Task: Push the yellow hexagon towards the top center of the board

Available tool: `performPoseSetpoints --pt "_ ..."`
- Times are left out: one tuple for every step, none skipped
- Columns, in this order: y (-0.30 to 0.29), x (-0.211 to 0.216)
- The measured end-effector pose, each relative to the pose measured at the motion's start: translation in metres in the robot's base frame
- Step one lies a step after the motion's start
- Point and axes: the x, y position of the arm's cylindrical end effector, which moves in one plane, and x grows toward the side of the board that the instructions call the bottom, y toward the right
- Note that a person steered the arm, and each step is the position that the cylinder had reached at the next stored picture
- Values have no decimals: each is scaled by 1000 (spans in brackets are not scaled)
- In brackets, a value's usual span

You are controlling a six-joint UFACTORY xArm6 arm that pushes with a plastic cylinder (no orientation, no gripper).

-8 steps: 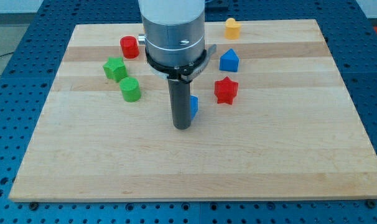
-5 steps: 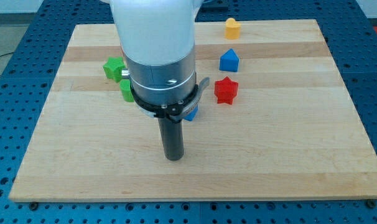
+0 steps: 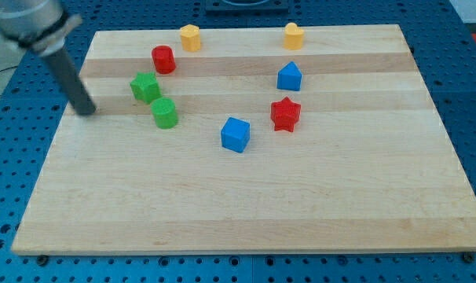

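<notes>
My tip (image 3: 86, 111) had swung from board centre to view's left edge, w/ nothing touching it, left of green star block (image 3: 145, 86). Yellow hexagon block (image 3: 190, 37) sat top, left of centre; push not begun.
</notes>
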Motion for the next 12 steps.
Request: performPoseSetpoints --pt "1 -97" --pt "43 -145" --pt "87 -164" --pt "149 -147" --pt "223 -123" --pt "223 -122" --pt "247 -106" --pt "317 -92" --pt "279 -38" --pt "206 -30" --pt "197 -60" --pt "226 -67"
